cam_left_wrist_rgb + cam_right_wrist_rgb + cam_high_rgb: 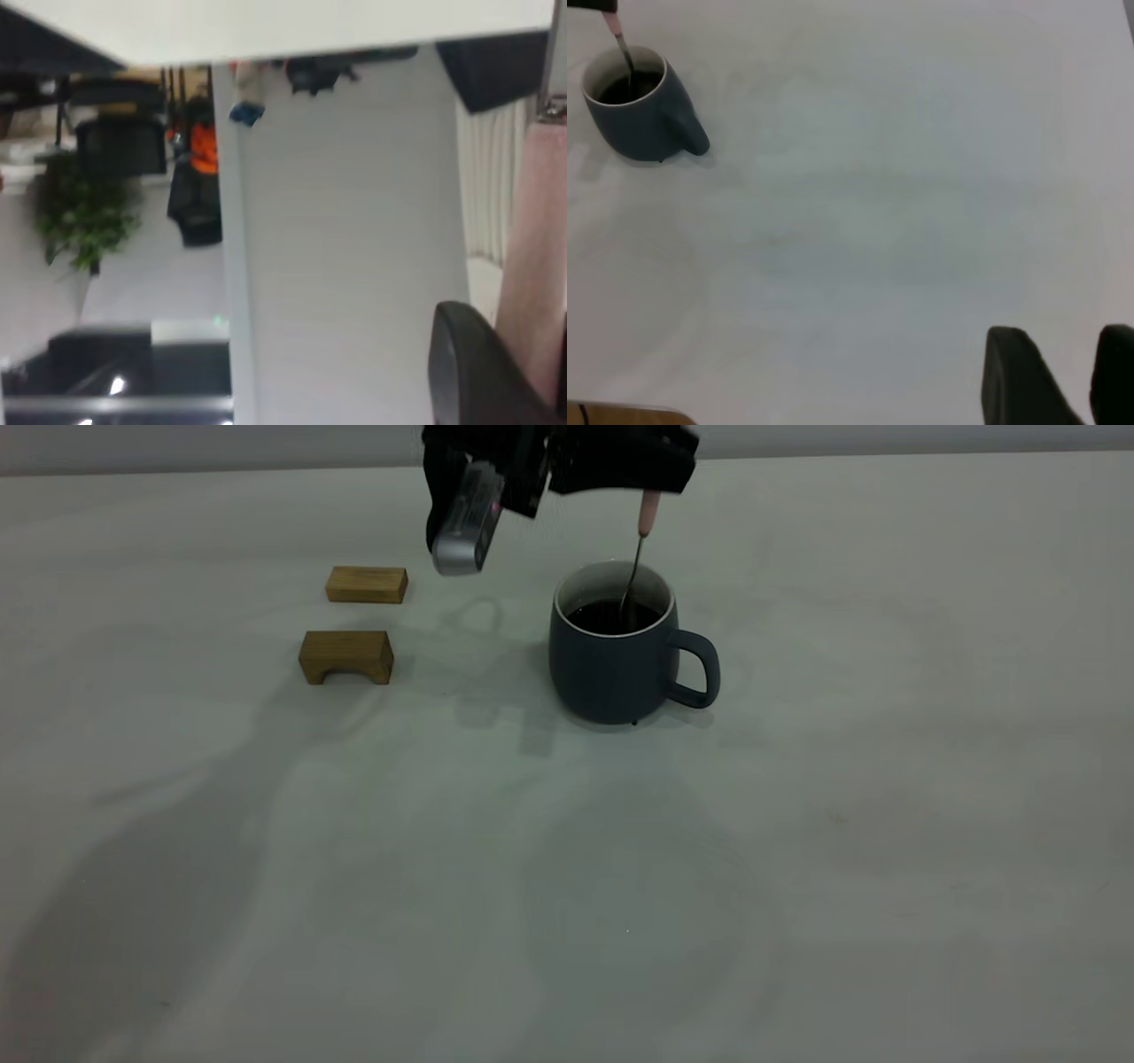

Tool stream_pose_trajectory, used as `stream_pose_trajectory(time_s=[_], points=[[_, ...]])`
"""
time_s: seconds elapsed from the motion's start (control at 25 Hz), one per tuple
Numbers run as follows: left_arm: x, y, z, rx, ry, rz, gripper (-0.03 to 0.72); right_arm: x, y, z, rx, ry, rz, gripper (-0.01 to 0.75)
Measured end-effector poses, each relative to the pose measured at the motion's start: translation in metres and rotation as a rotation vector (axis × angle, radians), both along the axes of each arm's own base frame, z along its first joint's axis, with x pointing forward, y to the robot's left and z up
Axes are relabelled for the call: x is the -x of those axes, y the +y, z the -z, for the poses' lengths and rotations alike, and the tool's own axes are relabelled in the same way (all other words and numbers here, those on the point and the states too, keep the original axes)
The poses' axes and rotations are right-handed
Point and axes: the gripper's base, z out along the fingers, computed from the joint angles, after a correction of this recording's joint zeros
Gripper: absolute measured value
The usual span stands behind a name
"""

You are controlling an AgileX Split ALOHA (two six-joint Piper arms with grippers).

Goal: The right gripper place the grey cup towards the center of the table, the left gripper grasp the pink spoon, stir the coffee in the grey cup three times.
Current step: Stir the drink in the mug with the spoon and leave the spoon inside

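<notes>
The grey cup (611, 664) stands upright near the middle of the table (797, 824), its handle pointing right, with dark coffee (611, 615) inside. Straight above it, at the picture's top edge, my left gripper (649, 487) is shut on the pink spoon (640, 549), which hangs almost vertical with its metal bowl dipped in the coffee. The left wrist view shows the pink handle (532, 266) against one black finger (469, 372). My right gripper (1090, 381) is outside the exterior view; it hovers open and empty, far from the cup (642, 124) and the spoon (618, 40).
Two brown wooden blocks lie left of the cup: a flat one (367, 585) farther back and an arched one (346, 657) nearer. The left wrist view looks off the table into a room with a plant (84, 221).
</notes>
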Motion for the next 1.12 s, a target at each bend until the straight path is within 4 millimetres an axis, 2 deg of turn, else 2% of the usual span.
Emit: stream_pose_trajectory(time_s=[0.24, 0.64, 0.92, 1.12], points=[[-0.004, 0.003, 0.011, -0.094, -0.065, -0.014, 0.158, 0.0, 0.0, 0.0, 0.0, 0.0, 0.0, 0.241], [-0.001, -0.003, 0.028, -0.025, 0.016, -0.042, 0.158, 0.0, 0.0, 0.0, -0.001, 0.0, 0.0, 0.241], [0.005, -0.003, 0.027, -0.025, 0.134, -0.013, 0.158, 0.0, 0.0, 0.0, -0.001, 0.0, 0.0, 0.241], [0.0, 0.005, 0.026, -0.092, 0.081, 0.016, 0.158, 0.0, 0.0, 0.0, -0.001, 0.0, 0.0, 0.241]])
